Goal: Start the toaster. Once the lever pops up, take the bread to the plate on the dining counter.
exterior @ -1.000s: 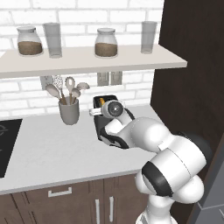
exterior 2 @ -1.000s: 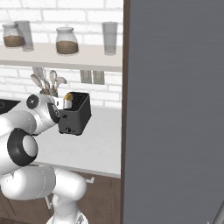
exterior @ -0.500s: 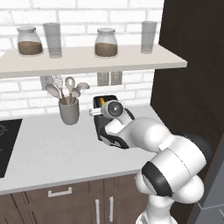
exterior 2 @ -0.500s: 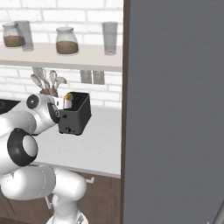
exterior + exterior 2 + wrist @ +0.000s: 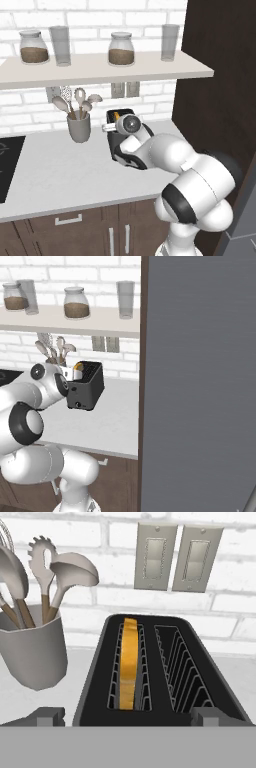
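The dark grey toaster stands on the kitchen counter against the brick wall. It also shows in the right base view as the toaster, with its small knob low on the front. The bread stands on edge in the left slot, golden crust up, and pokes above the toaster top as the bread. My gripper hovers just in front of and above the toaster's near edge, open, with one fingertip at each side of the toaster and nothing between them. My hand hides most of the toaster in the left base view. The plate and the dining counter are out of view.
A grey utensil cup with spoons stands left of the toaster, close by. Two light switches sit behind the toaster. A shelf with jars and glasses hangs above. A tall dark cabinet bounds the right, and a black cooktop lies far left.
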Robot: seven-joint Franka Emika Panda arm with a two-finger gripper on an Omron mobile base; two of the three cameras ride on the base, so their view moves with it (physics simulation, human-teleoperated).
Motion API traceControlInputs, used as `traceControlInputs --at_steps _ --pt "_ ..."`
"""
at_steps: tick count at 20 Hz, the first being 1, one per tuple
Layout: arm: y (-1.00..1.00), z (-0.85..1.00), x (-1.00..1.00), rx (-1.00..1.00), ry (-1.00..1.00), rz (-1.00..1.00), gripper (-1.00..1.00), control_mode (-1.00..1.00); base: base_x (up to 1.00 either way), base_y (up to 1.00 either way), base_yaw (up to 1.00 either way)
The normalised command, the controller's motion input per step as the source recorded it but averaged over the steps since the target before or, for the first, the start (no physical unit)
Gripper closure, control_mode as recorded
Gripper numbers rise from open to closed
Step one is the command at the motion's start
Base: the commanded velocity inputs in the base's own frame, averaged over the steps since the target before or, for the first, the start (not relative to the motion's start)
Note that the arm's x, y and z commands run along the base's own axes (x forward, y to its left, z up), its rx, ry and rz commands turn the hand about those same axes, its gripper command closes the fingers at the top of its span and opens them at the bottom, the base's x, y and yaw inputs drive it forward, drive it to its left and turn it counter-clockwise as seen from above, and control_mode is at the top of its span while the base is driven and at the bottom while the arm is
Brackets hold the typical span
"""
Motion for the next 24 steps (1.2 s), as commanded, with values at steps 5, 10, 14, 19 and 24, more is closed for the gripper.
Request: traceControlInputs --at_steps 5,10,14,19,24 --pt "0.00 0.00 0.21 0.00 0.00 0.00 -1.00 -1.00 0.00 0.00 0.00" --pt "0.00 0.00 0.24 0.00 0.01 0.00 -1.00 -1.00 0.00 0.00 0.00" --pt "0.01 0.00 0.19 0.00 0.02 0.00 -1.00 -1.00 0.00 0.00 0.00" --pt "0.02 0.00 0.11 0.00 0.03 0.00 -1.00 -1.00 0.00 0.00 0.00" --pt "0.03 0.00 0.13 0.00 0.04 0.00 -1.00 -1.00 0.00 0.00 0.00"
